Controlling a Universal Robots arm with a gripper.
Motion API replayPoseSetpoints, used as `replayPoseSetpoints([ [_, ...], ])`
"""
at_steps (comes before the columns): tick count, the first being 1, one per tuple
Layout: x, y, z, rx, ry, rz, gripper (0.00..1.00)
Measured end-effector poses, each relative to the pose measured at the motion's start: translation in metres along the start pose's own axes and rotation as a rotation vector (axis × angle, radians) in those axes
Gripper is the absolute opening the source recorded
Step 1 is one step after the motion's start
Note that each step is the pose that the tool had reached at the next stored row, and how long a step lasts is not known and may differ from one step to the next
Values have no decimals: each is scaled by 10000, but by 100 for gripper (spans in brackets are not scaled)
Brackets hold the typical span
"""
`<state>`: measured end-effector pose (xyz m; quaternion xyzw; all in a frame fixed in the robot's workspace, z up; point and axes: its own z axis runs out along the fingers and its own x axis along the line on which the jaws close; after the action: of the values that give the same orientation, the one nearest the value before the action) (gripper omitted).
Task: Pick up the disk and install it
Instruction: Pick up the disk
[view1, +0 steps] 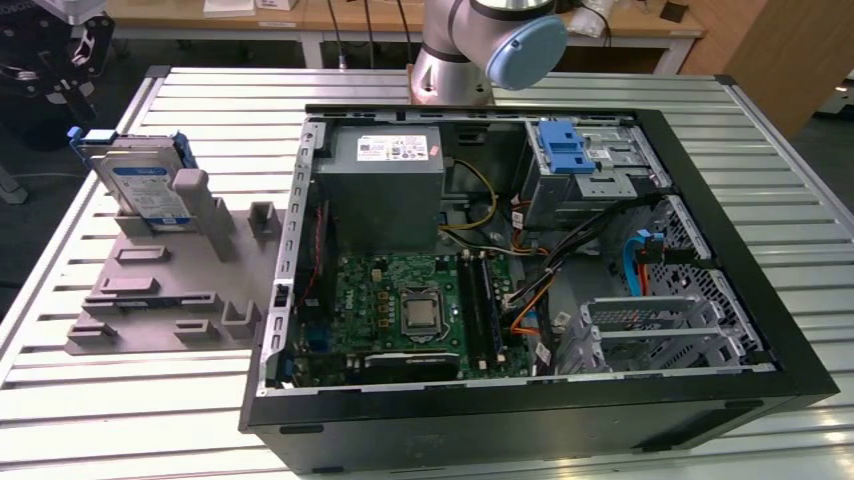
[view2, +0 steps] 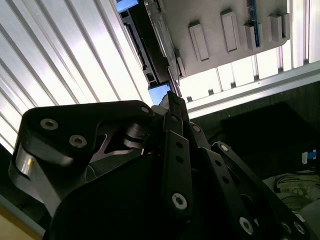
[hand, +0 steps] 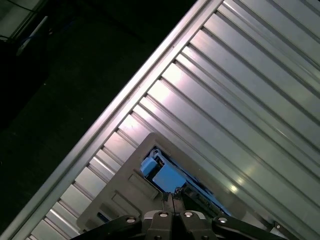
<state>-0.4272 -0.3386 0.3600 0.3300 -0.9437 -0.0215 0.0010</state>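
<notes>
From my seat, this job looks unstarted. The disk (view1: 139, 185) stands on edge in its grey holder (view1: 160, 300) on the worktop (view1: 641, 88), at the exterior view's left of the open case (view1: 534, 415) and well apart from the cage (view1: 614, 185) inside it. In the first wrist view the gripper (hand: 172, 200) hangs over that holder, fingers pressed together on nothing, with the disk's blue frame showing just past their tips. By my reckoning neither the pick-up nor the install is done; the disk is untouched.
</notes>
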Motion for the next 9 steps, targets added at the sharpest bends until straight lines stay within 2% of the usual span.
replayPoseSetpoints([
  [9,0,0,0,-6,20,-495,11],
])
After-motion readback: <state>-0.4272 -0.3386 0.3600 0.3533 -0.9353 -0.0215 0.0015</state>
